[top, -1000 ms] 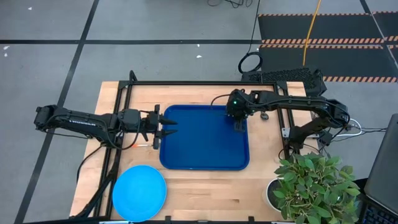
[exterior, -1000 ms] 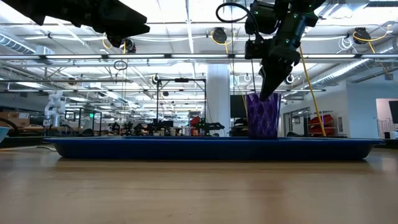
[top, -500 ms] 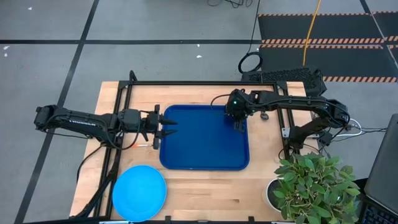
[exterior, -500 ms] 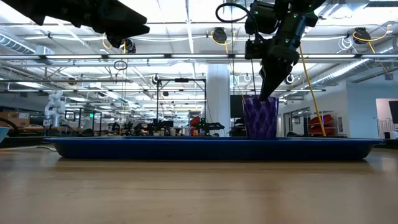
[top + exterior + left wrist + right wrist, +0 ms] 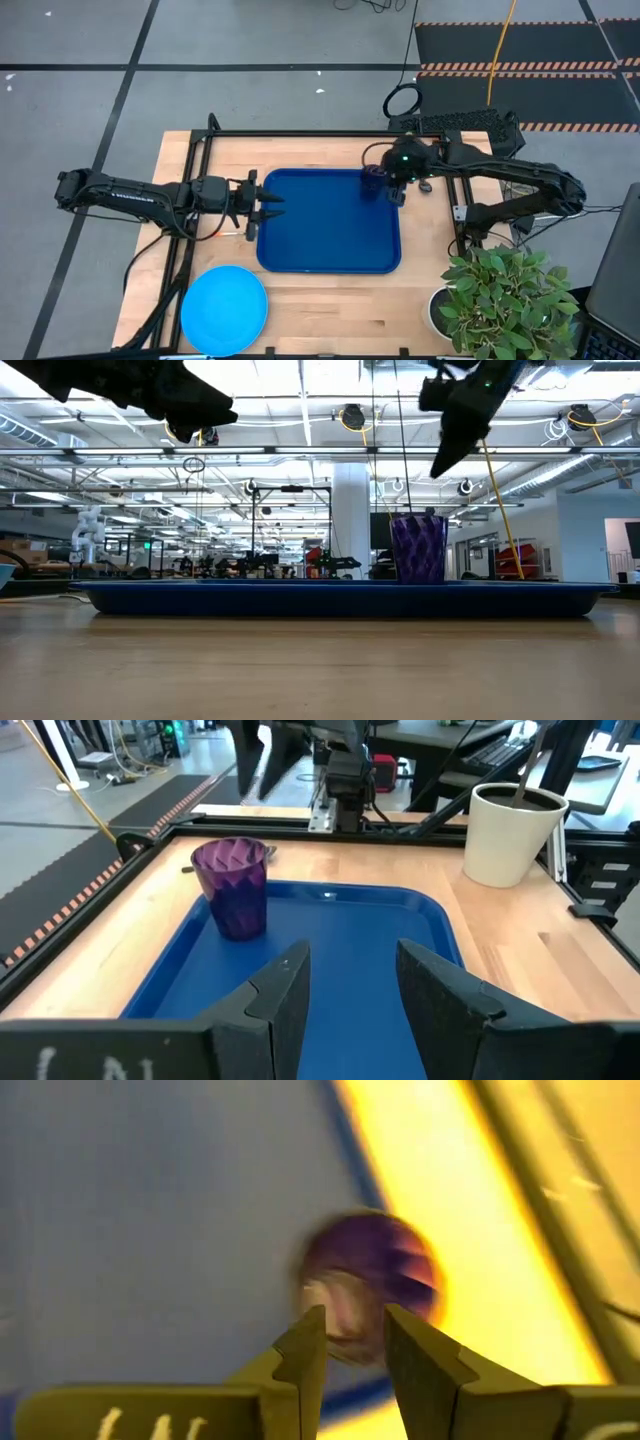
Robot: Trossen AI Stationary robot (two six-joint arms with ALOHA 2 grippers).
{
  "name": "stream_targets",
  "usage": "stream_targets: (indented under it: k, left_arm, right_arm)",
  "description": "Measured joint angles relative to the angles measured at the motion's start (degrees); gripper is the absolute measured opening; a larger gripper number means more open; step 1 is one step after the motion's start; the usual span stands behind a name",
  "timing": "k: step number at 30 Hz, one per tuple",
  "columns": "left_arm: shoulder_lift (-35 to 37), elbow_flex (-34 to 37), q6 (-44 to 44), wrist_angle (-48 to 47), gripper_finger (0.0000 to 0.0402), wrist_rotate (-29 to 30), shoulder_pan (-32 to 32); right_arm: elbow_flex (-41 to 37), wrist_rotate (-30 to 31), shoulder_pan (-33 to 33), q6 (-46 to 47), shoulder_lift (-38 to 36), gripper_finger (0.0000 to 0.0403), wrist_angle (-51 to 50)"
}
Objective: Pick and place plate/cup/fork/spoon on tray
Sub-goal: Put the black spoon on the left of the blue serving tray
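Observation:
The dark purple cup (image 5: 373, 182) stands upright on the dark-blue tray (image 5: 320, 235), in its far right corner; it also shows in the low view (image 5: 418, 548) and the left wrist view (image 5: 232, 885). My right gripper (image 5: 447, 452) hangs open above the cup, a little toward the table's right, and looks down on it (image 5: 370, 1280). My left gripper (image 5: 272, 206) is open and empty over the tray's left edge. The sky-blue plate (image 5: 224, 310) lies on the table at the near left. The fork's orange handle (image 5: 216, 232) peeks out under my left arm. I cannot make out the spoon.
A potted plant (image 5: 500, 295) in a white pot (image 5: 510, 830) stands at the table's near right corner. Black frame rails (image 5: 200, 180) run along the table's left, far and right sides. Bare wood lies between the tray and the near edge.
My right gripper has let go of the cup, risen clear of it and drawn a little toward the table's right edge. The cup stays upright on the tray.

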State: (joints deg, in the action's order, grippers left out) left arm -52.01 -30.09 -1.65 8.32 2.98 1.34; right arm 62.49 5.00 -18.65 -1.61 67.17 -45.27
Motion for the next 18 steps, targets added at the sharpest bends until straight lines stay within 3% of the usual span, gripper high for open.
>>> stream_targets:
  k: [3, 6, 9, 18]
  left_arm:
    - [0.00, 0.00, -0.19, 0.69, 0.0154, -0.02, -0.02]
    - [0.01, 0.00, -0.19, 0.96, 0.0154, -0.03, -0.02]
    - [0.00, 0.00, -0.19, 0.96, 0.0154, -0.05, -0.02]
    - [0.00, 0.00, -0.23, 0.37, 0.0154, -0.15, -0.02]
  right_arm:
    - [0.01, 9.38, -1.38, 5.46, -1.33, 0.0096, -3.08]
    - [0.03, 11.25, -4.76, 10.45, -0.50, 0.0096, -5.83]
    - [0.03, 10.73, -8.33, 12.90, 2.45, 0.0096, -8.48]
    - [0.01, 1.57, -18.05, 10.69, 12.55, 0.0096, -10.09]
